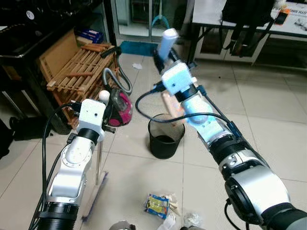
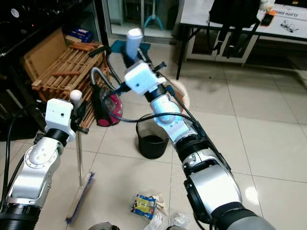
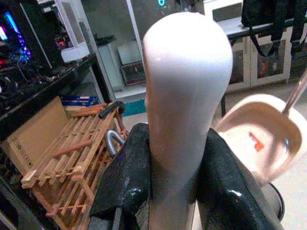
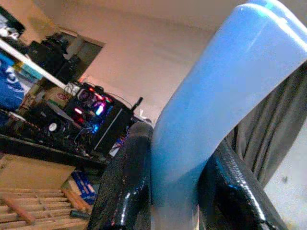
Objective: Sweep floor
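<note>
White broom handle [image 3: 187, 105] between black fingers [image 3: 127, 182]; pale blue dustpan handle [image 4: 216, 110]; peach-pink dustpan [image 3: 259, 134] with a red mark; black bin [image 1: 165, 139]; magenta vacuum cleaner [image 1: 117, 106] with grey hose; purple broom bristles [image 2: 79, 199]; yellow-and-blue wrapper [image 1: 157, 205] on pale beige tiles

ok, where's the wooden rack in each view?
Left eye: wooden rack at upper left, beyond the left arm, next to the vacuum.
Right eye: rack at upper left, same spot.
Left wrist: rack beyond the white handle, on the side away from the dustpan.
Right wrist: rack slats low beside the blue handle.
Shared landmark: the blue box just behind the rack.
</note>
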Available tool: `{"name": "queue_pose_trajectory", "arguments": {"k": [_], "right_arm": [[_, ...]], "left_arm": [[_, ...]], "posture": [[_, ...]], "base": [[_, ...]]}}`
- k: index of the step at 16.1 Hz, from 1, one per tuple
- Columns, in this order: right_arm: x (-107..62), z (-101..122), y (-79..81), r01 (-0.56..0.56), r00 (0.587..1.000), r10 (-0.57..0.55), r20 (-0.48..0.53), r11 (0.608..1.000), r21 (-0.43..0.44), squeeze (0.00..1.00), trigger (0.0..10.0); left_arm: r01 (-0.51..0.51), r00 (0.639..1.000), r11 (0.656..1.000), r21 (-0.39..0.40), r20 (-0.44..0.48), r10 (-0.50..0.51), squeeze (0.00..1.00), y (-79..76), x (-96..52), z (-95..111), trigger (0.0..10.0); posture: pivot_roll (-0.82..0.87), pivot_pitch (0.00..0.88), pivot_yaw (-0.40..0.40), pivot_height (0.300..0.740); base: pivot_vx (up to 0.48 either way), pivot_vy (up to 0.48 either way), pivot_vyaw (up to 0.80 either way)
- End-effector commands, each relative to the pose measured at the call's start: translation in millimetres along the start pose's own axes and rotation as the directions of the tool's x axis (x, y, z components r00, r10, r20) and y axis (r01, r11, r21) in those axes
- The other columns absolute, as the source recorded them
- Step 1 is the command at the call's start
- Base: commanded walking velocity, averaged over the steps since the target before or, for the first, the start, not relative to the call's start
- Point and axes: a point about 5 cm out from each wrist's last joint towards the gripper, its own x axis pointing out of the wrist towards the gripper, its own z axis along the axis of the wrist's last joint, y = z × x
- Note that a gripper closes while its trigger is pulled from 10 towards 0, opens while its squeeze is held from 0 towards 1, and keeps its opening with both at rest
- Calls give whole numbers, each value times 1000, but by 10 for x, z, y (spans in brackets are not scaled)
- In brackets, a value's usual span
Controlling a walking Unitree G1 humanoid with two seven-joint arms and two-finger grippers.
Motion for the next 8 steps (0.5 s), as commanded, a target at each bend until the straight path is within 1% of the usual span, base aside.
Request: {"name": "queue_pose_trajectory", "arguments": {"k": [1,3,4,5,6,7,8], "right_arm": [[64,125,-22,-21,995,26,99,998,-60,0,10000],[76,145,-26,-21,993,29,114,997,-69,0,10000],[96,167,-97,7,992,4,130,996,-85,0,10000],[117,165,-247,67,990,-51,129,991,-119,0,10000],[125,157,-363,113,988,-97,121,984,-137,0,10000],[120,130,-626,217,974,-203,96,961,-169,0,10000],[83,79,-879,303,953,-300,47,931,-203,0,10000]], "left_arm": [[8,999,1000,26,47,-9,0,13,46,122,10000],[9,999,1000,27,48,-10,0,20,49,124,10000],[8,999,1000,29,51,-10,0,33,60,129,10000],[6,999,1000,30,50,-7,0,45,70,130,10000],[4,999,1000,27,47,-6,0,54,68,126,10000],[6,1000,1000,11,21,-6,0,67,57,96,10000],[6,1000,1000,1,-5,-6,0,83,39,55,10000]], "posture": [[20,6,14,740],[20,1,15,740],[22,0,15,740],[24,0,13,740],[25,0,12,740],[24,0,11,740],[19,0,11,740]], "base": [[0,0,0],[0,0,0],[0,0,0],[0,0,0],[0,0,0],[0,0,0],[0,0,0]]}}
